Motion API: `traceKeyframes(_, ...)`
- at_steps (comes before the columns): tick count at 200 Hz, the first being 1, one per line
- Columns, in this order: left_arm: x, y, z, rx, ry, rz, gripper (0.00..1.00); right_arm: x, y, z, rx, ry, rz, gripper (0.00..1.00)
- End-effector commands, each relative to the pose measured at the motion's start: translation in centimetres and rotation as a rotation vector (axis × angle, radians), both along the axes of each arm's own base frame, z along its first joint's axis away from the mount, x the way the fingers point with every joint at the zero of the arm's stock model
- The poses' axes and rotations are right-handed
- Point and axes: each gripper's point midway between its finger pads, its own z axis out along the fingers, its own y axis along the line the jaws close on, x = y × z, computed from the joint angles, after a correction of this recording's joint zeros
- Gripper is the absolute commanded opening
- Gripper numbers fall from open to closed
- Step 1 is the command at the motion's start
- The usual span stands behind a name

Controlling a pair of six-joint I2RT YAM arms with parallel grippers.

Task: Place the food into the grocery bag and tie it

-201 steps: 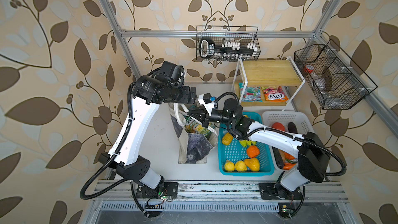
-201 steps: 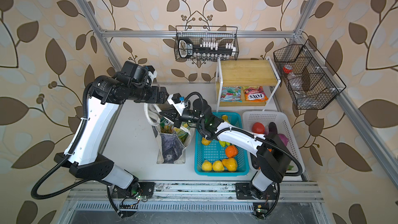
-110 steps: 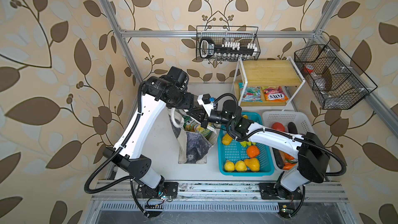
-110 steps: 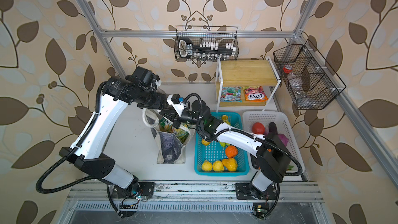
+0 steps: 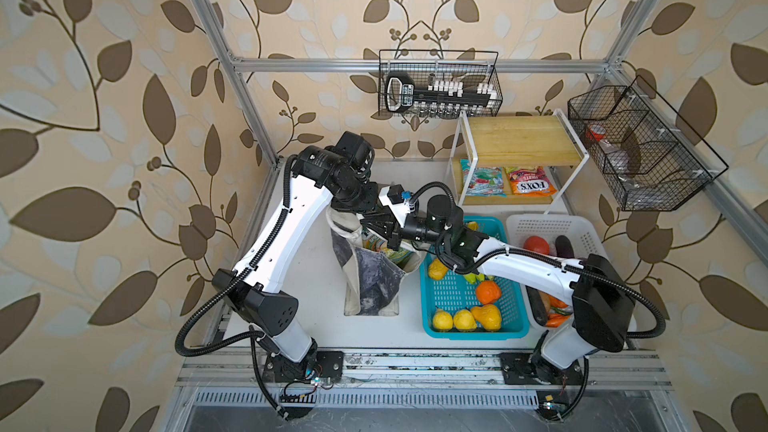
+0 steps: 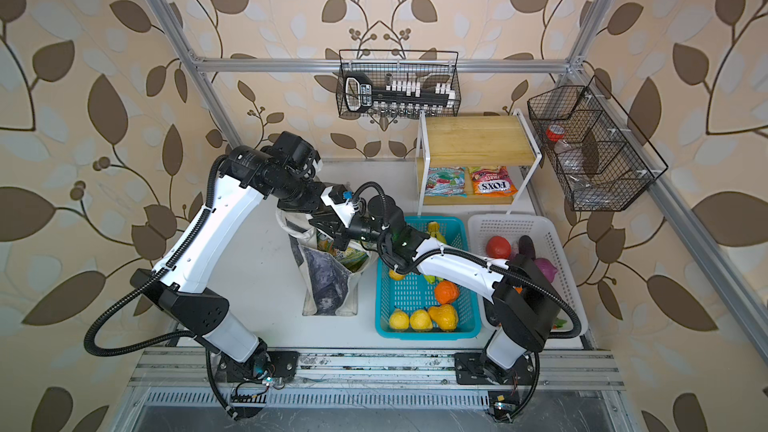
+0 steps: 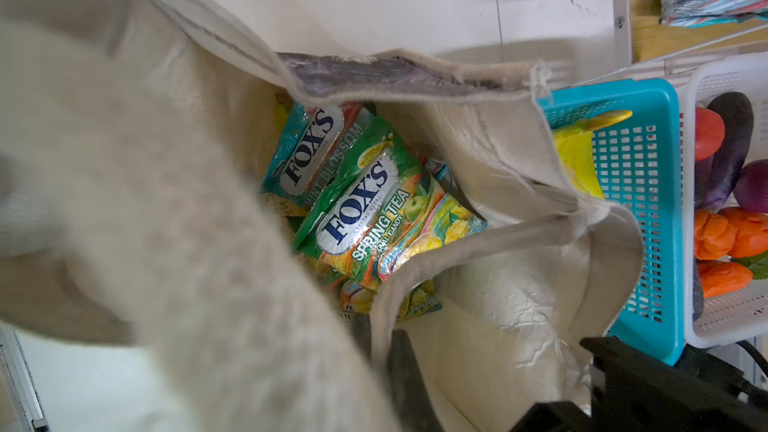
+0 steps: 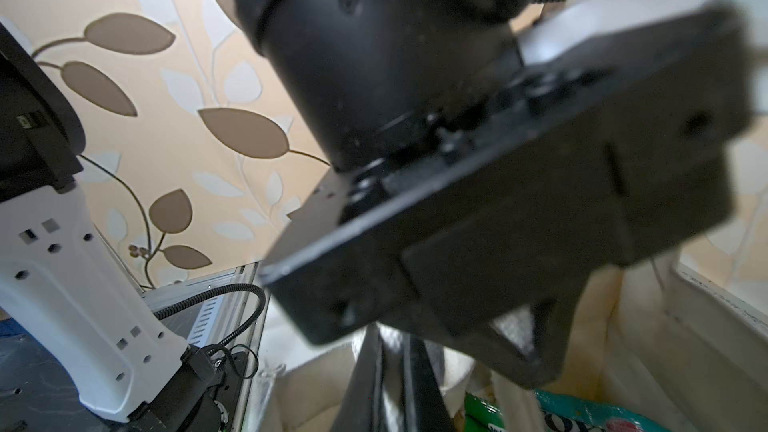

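Note:
The off-white grocery bag (image 5: 374, 280) (image 6: 328, 280) stands open in both top views, left of the turquoise basket. Inside it lie glossy snack packets, a green-white one (image 7: 365, 209) over a teal one (image 7: 307, 147). My left gripper (image 5: 374, 227) (image 7: 384, 334) is at the bag's mouth, shut on a pale strap handle (image 7: 478, 238) that runs between its dark fingers. My right gripper (image 5: 391, 238) (image 8: 392, 367) sits just beside and below it, shut on another fold of strap. More toy fruit, with a yellow lemon (image 5: 442, 320) and a pear (image 5: 486, 317), lies in the basket.
The turquoise basket (image 5: 428, 284) touches the bag's right side, and a white basket (image 5: 540, 222) of toy vegetables stands beyond it. On the shelf rack (image 5: 519, 139) behind lie a teal-red packet (image 5: 484, 180) and the orange FOX'S packet (image 5: 530, 180). Wire baskets hang on the walls.
My left arm moved a little down and right at the bag's mouth. The right arm held still.

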Motion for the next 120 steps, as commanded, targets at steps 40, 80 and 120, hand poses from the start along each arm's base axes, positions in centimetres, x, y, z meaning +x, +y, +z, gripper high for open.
traceKeyframes(40,-0.1,1.4,1.2,0.021,-0.068,0.037,0.61,-0.2,-0.7,0.5,0.017,-0.019,-0.004,0.00)
traceKeyframes(80,0.5,1.3,2.9,-0.028,-0.140,0.069,0.86,0.0,-1.5,0.2,0.017,-0.019,-0.024,0.00)
traceKeyframes(120,0.4,1.5,4.8,-0.057,-0.191,0.089,0.99,-0.1,-2.5,0.5,0.038,-0.022,-0.042,0.00)
